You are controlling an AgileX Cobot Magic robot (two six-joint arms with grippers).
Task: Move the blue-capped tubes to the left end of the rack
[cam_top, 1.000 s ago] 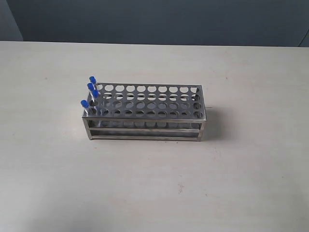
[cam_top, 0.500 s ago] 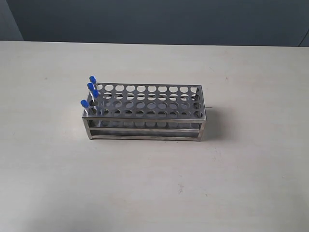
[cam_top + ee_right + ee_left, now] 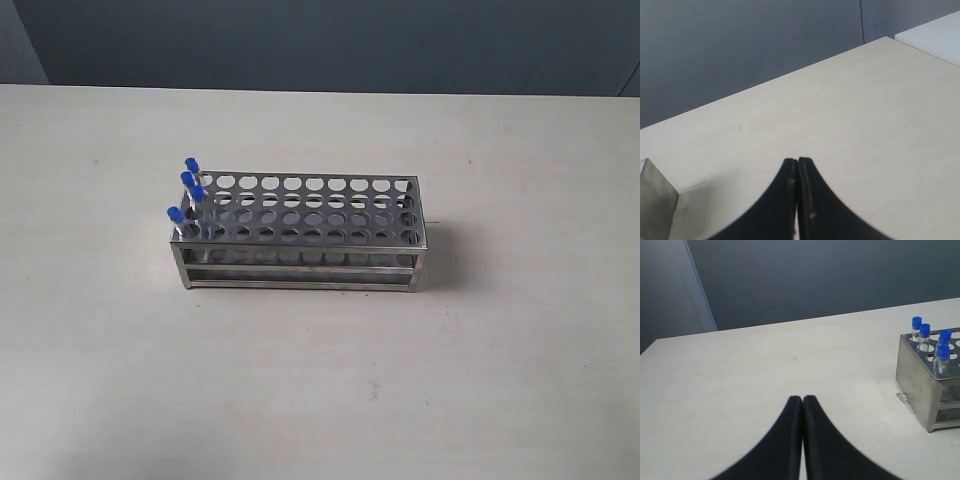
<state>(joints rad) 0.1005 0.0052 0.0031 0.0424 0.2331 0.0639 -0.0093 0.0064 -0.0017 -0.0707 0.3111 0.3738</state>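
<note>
The shiny steel rack stands in the middle of the table. Several blue-capped tubes stand upright in the holes at its left end. From the left wrist view the same tubes show at the near corner of the rack. My left gripper is shut with nothing in it, over bare table well away from the rack. My right gripper is also shut and empty; a corner of the rack shows beside it. Neither gripper appears in the exterior view.
The pale table runs to a dark wall behind it. A white surface lies past the table's far corner in the right wrist view.
</note>
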